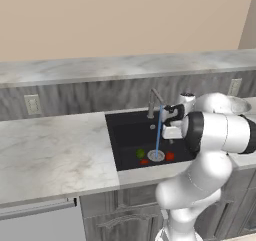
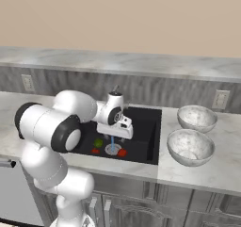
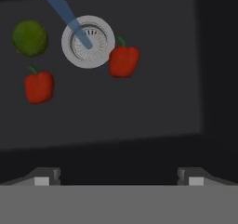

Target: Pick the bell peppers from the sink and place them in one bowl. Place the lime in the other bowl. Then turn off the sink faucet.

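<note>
Peppers (image 3: 123, 60) and lime (image 3: 29, 38) sit in the sink (image 3: 153, 107), water running, my end effector (image 3: 118, 176) spread empty above them.

Two cameras look down from behind the arm, left and right. Both show the sink (image 1: 150, 140). The hand camera looks close into it.

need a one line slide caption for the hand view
Open claw above the black sink, where two bell peppers and a lime lie around the drain under running water.
</note>
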